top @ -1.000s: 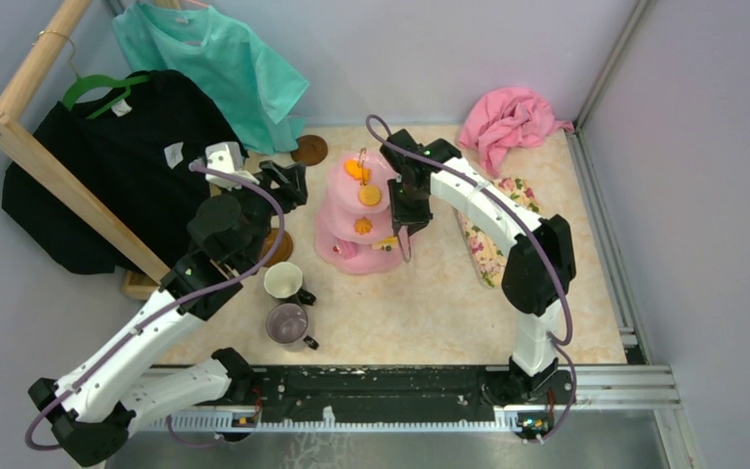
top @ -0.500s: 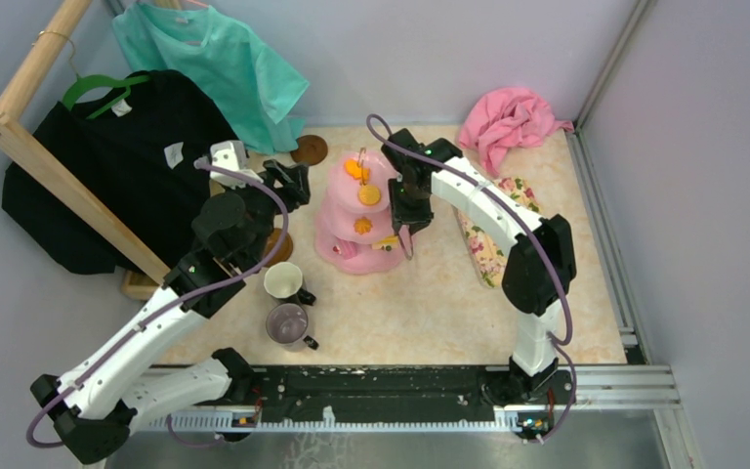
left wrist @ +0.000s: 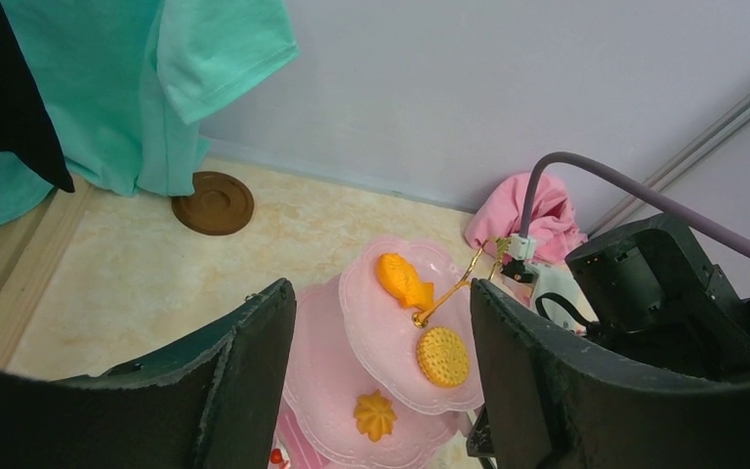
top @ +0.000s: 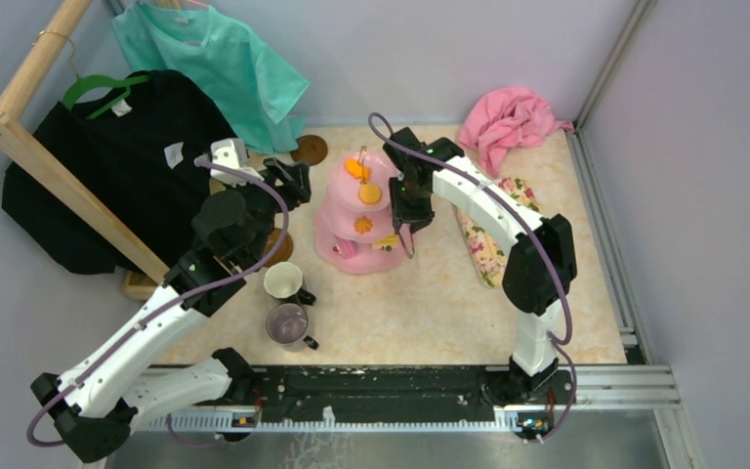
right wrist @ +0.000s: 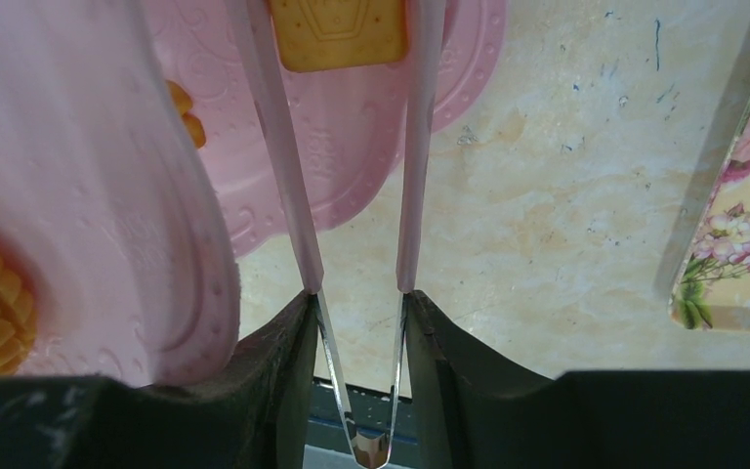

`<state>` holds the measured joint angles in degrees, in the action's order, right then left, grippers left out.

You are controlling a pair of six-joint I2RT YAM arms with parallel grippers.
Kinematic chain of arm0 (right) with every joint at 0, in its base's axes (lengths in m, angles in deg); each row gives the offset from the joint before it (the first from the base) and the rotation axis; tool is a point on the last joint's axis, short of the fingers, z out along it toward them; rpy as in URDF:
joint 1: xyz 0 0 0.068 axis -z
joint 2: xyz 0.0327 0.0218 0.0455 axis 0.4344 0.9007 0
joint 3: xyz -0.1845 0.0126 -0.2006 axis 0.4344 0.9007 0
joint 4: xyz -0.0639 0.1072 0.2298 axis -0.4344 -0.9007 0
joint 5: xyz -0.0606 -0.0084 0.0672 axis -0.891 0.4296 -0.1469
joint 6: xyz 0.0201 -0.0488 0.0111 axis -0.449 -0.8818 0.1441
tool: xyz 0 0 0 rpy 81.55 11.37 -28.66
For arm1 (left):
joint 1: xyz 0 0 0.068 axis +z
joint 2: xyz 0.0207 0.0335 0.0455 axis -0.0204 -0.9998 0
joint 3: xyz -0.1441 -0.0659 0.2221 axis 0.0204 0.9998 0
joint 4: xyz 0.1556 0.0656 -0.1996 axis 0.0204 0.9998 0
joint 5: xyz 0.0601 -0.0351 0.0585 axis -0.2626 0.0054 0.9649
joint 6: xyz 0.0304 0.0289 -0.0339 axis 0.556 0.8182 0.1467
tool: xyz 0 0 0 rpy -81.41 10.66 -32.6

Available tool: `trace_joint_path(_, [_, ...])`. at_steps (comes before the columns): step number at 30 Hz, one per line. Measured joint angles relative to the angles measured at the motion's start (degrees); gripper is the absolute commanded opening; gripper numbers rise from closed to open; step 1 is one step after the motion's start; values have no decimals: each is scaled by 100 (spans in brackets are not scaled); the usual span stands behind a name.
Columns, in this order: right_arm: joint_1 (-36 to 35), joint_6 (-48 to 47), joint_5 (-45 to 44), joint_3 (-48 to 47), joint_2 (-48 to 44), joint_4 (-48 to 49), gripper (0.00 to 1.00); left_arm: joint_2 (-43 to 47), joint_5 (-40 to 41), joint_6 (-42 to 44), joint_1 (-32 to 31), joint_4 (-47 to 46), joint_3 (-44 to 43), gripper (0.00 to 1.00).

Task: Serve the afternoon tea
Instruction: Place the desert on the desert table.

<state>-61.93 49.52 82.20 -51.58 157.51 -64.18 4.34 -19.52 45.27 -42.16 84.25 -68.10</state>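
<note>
The pink three-tier cake stand (top: 337,210) with its gold loop (top: 362,156) stands mid-table. It carries an orange fish snack (left wrist: 402,280), a round cookie (left wrist: 443,356) and a swirl biscuit (left wrist: 375,414). My right gripper (right wrist: 356,303) is shut on pink-tipped metal tongs (right wrist: 293,195). The tongs' arms straddle a yellow square biscuit (right wrist: 340,34) on the bottom tier (right wrist: 342,166). My left gripper (left wrist: 381,293) hangs open and empty just left of the stand. A white mug (top: 282,280) and a grey-purple mug (top: 288,323) stand in front. One brown saucer (top: 309,149) lies at the back.
A pink cloth (top: 510,119) lies in the back right corner, and a floral mat (top: 493,239) lies right of the stand. On the left a wooden rail (top: 68,195) carries a black shirt (top: 107,166) and a teal shirt (top: 215,59). Part of a second saucer (top: 275,242) shows under my left arm.
The tongs in my right gripper have spread a little wider at the bottom tier. My left gripper has barely moved.
</note>
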Motion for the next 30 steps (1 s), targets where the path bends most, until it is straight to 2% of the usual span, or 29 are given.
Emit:
trace_joint_path(17, [37,-48,83,208,-142,188,39,-57,-24,-20,0,0,-2,71])
trace_joint_path(30, [85,-42,59,603,-645,433,39,-151,-107,-22,0,4,-101,70])
